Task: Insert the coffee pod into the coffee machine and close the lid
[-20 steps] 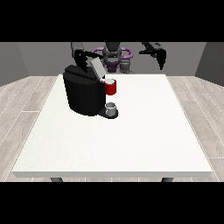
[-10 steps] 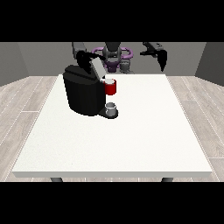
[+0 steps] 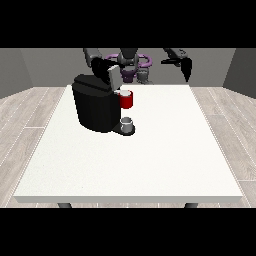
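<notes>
The black coffee machine (image 3: pixel 95 107) stands on the white table (image 3: pixel 150 160), left of centre towards the back. Its grey lid (image 3: pixel 114 76) is tilted up over the red pod holder (image 3: pixel 127 101). A pale round top, probably the coffee pod (image 3: pixel 125 93), shows in that holder. The hand at the view's left (image 3: pixel 101 67) is right behind the lid's upper edge and seems to touch it. The hand at the view's right (image 3: pixel 186 68) hangs in the air above the table's back edge, fingers straight and pointing down, holding nothing.
A small grey cup (image 3: pixel 127 123) sits on the machine's drip tray under the holder. The robot's torso (image 3: pixel 131 65) stands behind the table's back edge. Wooden floor surrounds the table.
The hand at the view's left has moved a little right and down onto the lid. The hand at the view's right has drifted slightly right and lower.
</notes>
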